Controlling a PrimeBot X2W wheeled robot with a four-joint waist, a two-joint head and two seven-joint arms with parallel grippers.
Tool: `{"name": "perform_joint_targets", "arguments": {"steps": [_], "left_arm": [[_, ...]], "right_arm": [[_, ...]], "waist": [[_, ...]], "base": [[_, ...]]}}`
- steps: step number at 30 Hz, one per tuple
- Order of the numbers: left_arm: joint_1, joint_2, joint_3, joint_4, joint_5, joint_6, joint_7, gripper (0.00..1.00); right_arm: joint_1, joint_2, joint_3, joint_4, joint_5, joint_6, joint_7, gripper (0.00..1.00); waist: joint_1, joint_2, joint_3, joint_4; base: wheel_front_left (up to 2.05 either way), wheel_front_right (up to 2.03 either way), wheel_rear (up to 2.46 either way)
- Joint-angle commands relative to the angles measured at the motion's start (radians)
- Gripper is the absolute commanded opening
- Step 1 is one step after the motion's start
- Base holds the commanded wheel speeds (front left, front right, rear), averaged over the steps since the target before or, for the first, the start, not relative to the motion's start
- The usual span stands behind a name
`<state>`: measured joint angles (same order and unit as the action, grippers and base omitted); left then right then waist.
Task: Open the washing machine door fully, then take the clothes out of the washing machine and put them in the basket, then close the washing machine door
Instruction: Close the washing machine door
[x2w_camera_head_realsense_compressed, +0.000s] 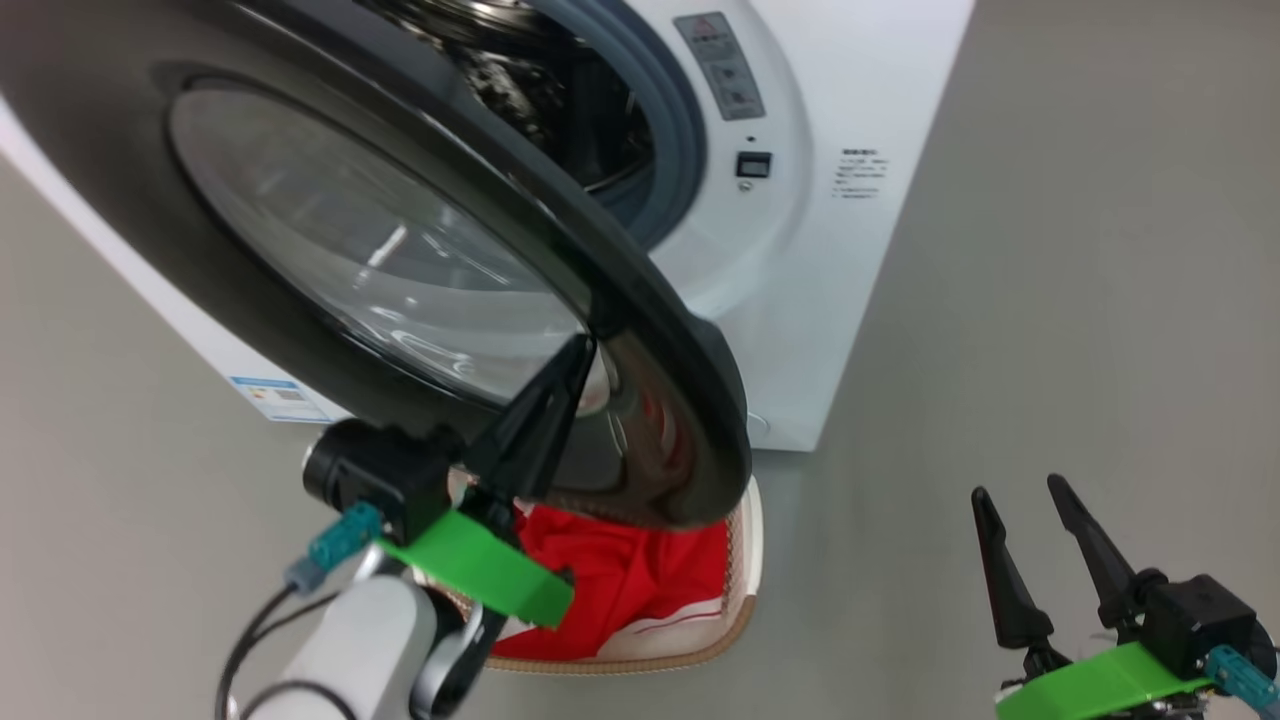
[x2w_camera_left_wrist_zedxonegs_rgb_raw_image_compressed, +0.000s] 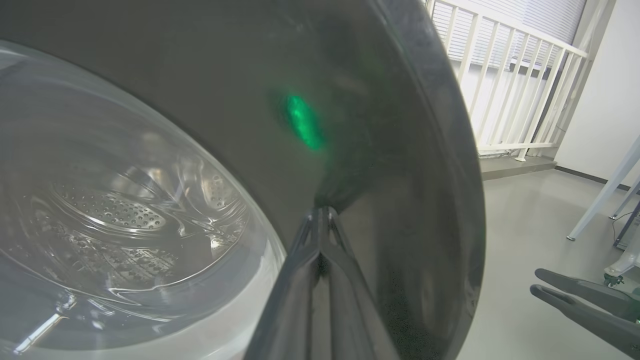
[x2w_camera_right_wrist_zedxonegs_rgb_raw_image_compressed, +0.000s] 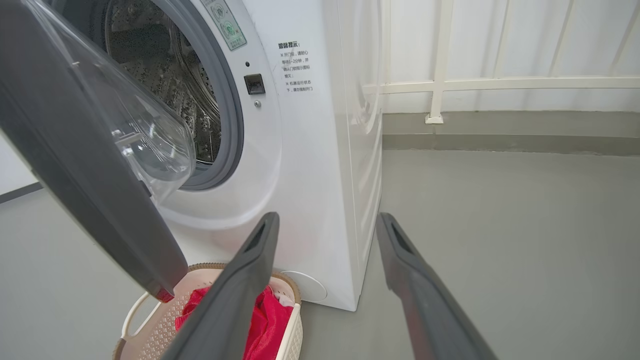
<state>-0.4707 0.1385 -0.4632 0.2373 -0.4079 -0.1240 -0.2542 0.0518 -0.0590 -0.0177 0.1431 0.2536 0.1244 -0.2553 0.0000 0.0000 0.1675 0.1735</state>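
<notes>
The washing machine door (x2w_camera_head_realsense_compressed: 640, 300) stands partly open, its free edge hanging over the basket (x2w_camera_head_realsense_compressed: 748, 560). My left gripper (x2w_camera_head_realsense_compressed: 583, 348) is shut, and its tips touch the door's glossy black outer face beside the glass bowl (x2w_camera_head_realsense_compressed: 360, 240). In the left wrist view the closed fingers (x2w_camera_left_wrist_zedxonegs_rgb_raw_image_compressed: 320, 235) press on that rim (x2w_camera_left_wrist_zedxonegs_rgb_raw_image_compressed: 360, 110). Red clothes (x2w_camera_head_realsense_compressed: 610, 580) with white stripes lie in the basket. The washing machine (x2w_camera_head_realsense_compressed: 860, 100) shows its steel drum (x2w_camera_right_wrist_zedxonegs_rgb_raw_image_compressed: 160, 75), with no clothes visible in the part I see. My right gripper (x2w_camera_head_realsense_compressed: 1017, 490) hangs open at the lower right, away from the door, with nothing in it (x2w_camera_right_wrist_zedxonegs_rgb_raw_image_compressed: 326, 220).
Grey floor (x2w_camera_head_realsense_compressed: 1100, 300) spreads to the right of the machine. A white railing (x2w_camera_right_wrist_zedxonegs_rgb_raw_image_compressed: 440, 85) runs behind along the wall. Pale table legs (x2w_camera_left_wrist_zedxonegs_rgb_raw_image_compressed: 605, 195) stand at the far right in the left wrist view. The basket (x2w_camera_right_wrist_zedxonegs_rgb_raw_image_compressed: 150, 320) sits on the floor against the machine's front.
</notes>
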Motion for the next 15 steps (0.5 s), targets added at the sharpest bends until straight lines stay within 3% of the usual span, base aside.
{"name": "perform_joint_targets", "arguments": {"steps": [1,15], "left_arm": [[-0.055,0.006,0.034,-0.012,-0.011,-0.007,-0.008,0.0],[-0.252,-0.013,0.069,0.156,-0.102,-0.007,-0.008,0.0]], "right_arm": [[-0.04,-0.007,0.021,-0.028,0.002,0.006,-0.006,1.0],[-0.079,0.002,0.009,-0.034,0.004,0.006,-0.006,1.0]], "waist": [[0.0,0.0,0.025,-0.028],[0.0,0.0,0.075,-0.106]], "base": [[0.0,0.0,0.0],[0.0,0.0,0.0]]}}
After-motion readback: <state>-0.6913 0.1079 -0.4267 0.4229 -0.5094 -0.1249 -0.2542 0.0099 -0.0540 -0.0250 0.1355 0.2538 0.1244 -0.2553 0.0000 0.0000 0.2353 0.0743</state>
